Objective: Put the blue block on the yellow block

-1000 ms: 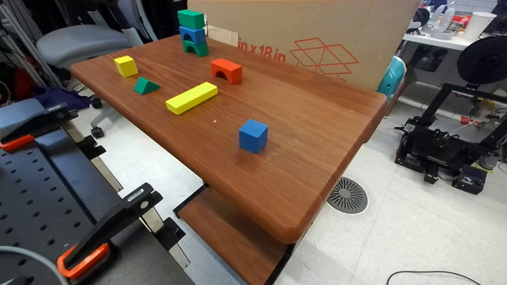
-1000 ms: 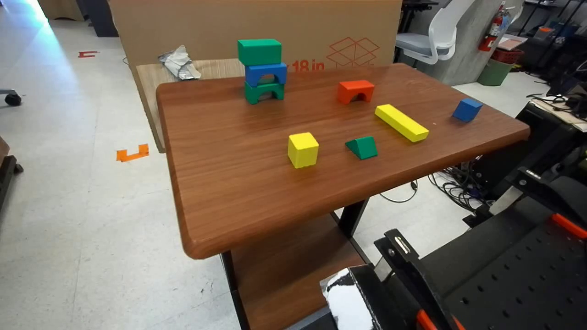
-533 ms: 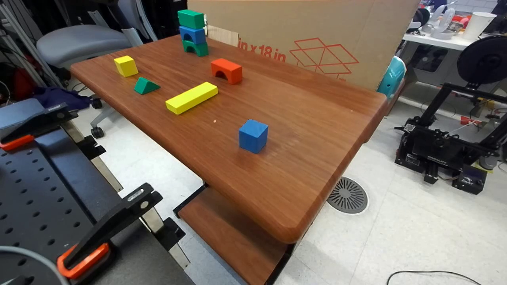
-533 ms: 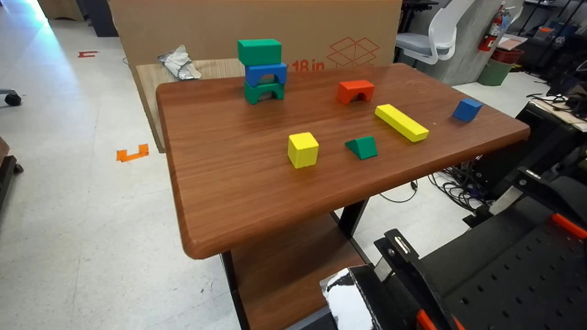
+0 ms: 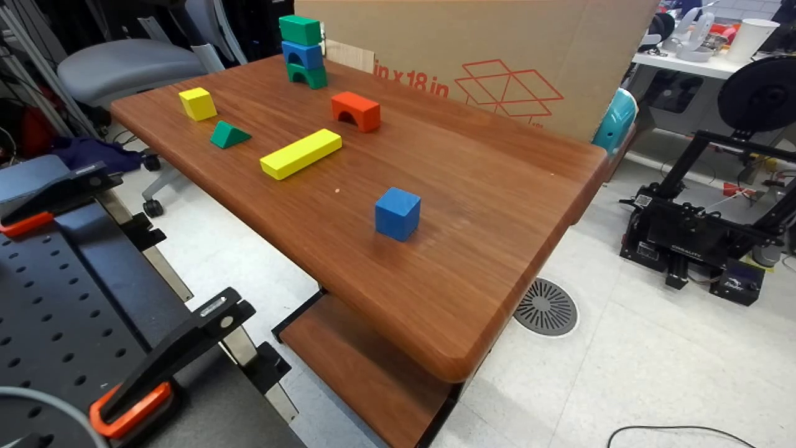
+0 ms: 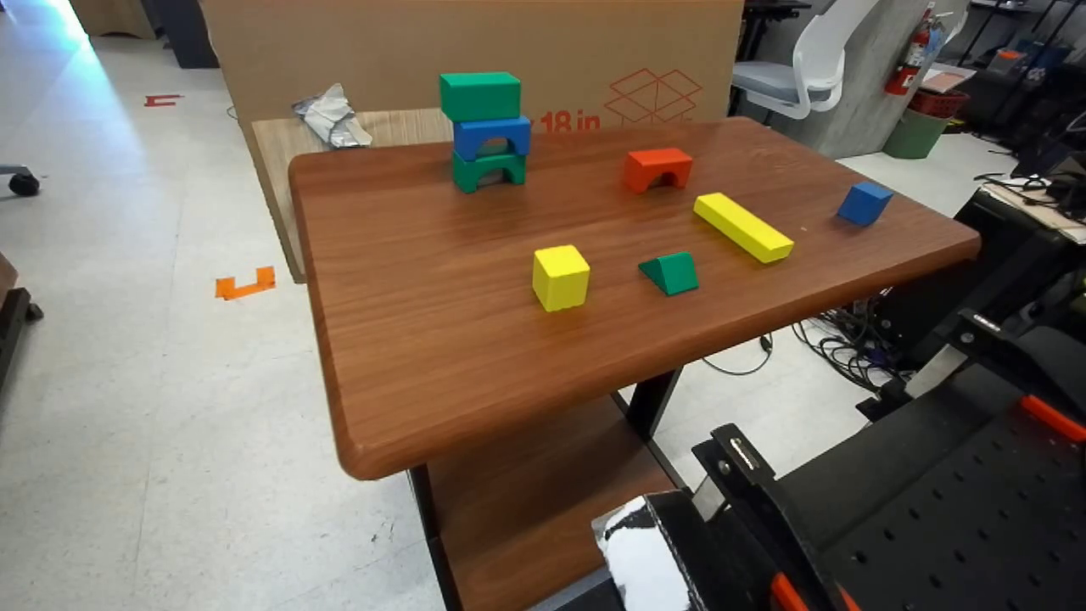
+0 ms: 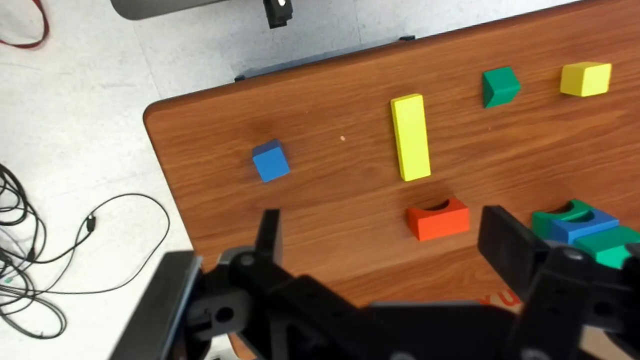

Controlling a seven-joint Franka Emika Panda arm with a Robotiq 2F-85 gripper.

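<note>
In the wrist view, the black two-fingered gripper (image 7: 381,222) keeps its blocky fingers (image 7: 507,247) wide apart, left and right.

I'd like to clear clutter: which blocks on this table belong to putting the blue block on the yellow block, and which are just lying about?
For the job:
blue block, the plain cube
yellow block, the long bar

Just lying about:
small yellow cube
green triangular block
red arch
green block on blue arch on green arch

Eight blocks (image 6: 743,227) — three arches (image 6: 657,165), two cubes (image 5: 398,214)
</note>
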